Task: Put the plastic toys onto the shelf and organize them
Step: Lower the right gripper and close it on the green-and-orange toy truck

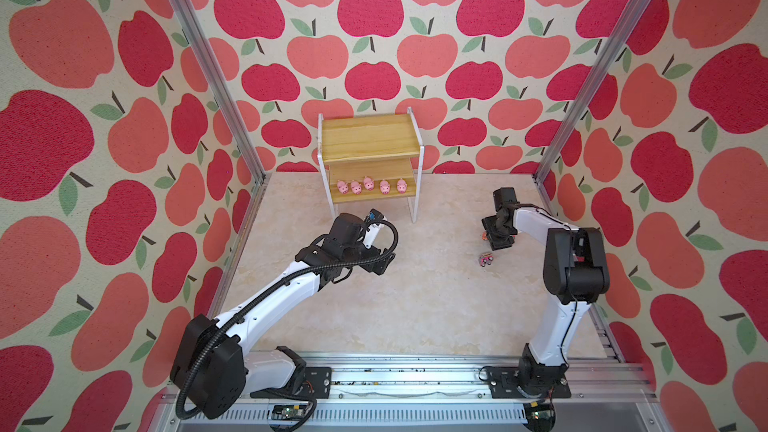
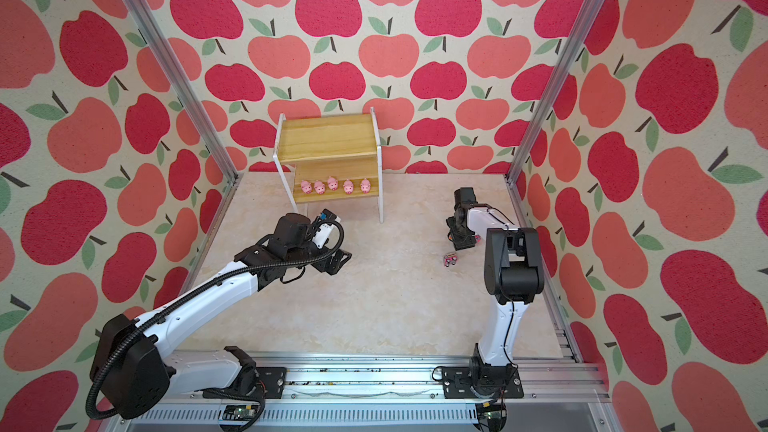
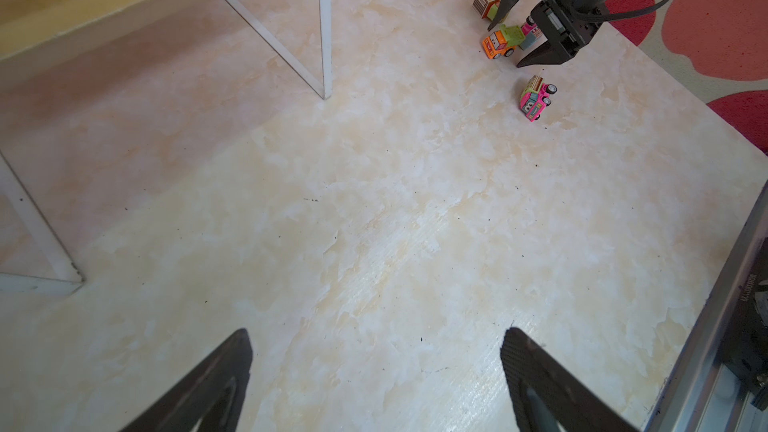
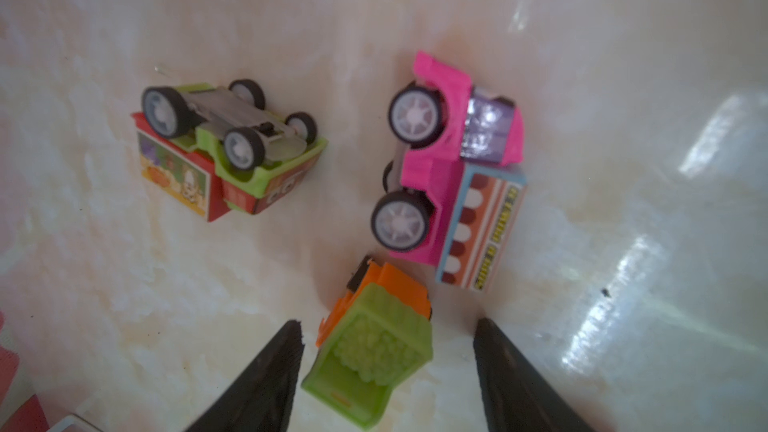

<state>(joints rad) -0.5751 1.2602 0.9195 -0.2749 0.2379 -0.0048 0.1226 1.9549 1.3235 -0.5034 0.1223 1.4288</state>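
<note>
Right pincer [image 4: 388, 323]: parted, tips low on either side of a small orange toy truck with a lumpy yellow-green load bed [image 4: 374, 347]; not clamped, nothing held.
Neighbours: bright pink toy truck with a striped box body [image 4: 453, 201], tipped onto its side just beside the orange cab, contact hard to tell; yellow-green truck with a red picture box [image 4: 224, 151], flipped wheels-up, apart from both.
4th truck: second pink toy truck [image 3: 535, 97], alone on the pale marbled desk [image 1: 415, 305], near the cluster.
Left pincer [image 3: 377, 332]: spread wide, empty, hanging over bare desk in front of the shelf.
Shelf [image 1: 370, 135]: 2-tier rack of light wooden boards on a thin white frame, against the back wall; top board bare.
Pigs: 5 tiny pink plastic pig figures [image 1: 369, 183] in a row on the lower board.
Handling: probably very light, hard, glossy plastic; free-rolling wheels, so likely to scoot or twist if nudged by 1 tip first.
Where to take hold: across the flat flanks of the load bed, above the wheels, centred; not on wheels or sloped cab.
Risk: pink neighbour close enough to be bumped or dragged along.
Progress: pigs placed, 4 trucks not yet on the shelf.
</note>
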